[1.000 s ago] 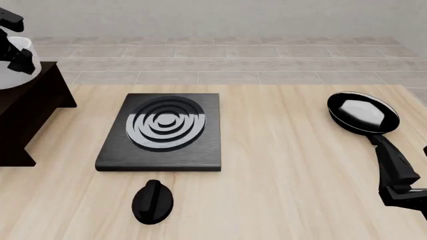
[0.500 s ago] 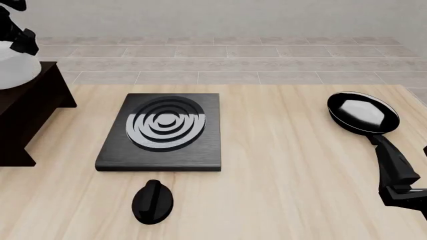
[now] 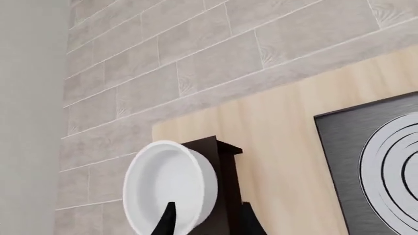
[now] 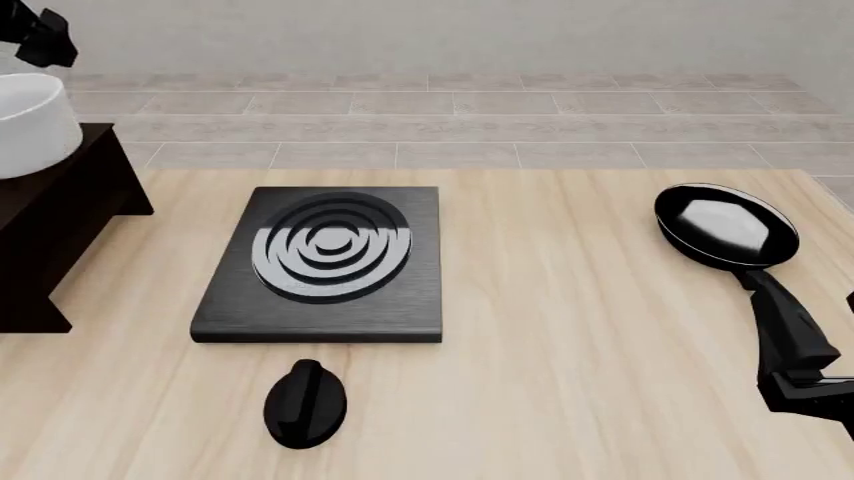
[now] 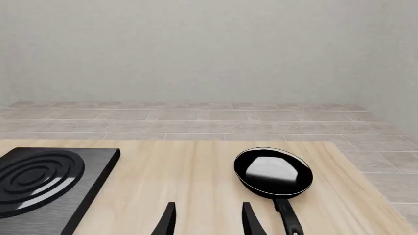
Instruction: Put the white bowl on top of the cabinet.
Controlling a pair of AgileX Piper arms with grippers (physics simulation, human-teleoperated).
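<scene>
Front view: deep plain white bowl (image 4: 27, 125) upright on dark cabinet (image 4: 60, 215); left tool (image 3: 205, 220) parted, empty.

A light wooden table (image 4: 561, 330) fills most of the front view, with a grey tiled floor (image 4: 441, 120) beyond its far edge. At the table's far left stands a dark brown cabinet (image 4: 54, 230), cut off by the frame. Near the middle lies a flat black stove plate (image 4: 400, 300) with pale concentric rings. In front of it rests a small black knob (image 4: 306, 403). At the right edge lies a black frying pan (image 4: 725, 224), its handle pointing toward the near side.
</scene>
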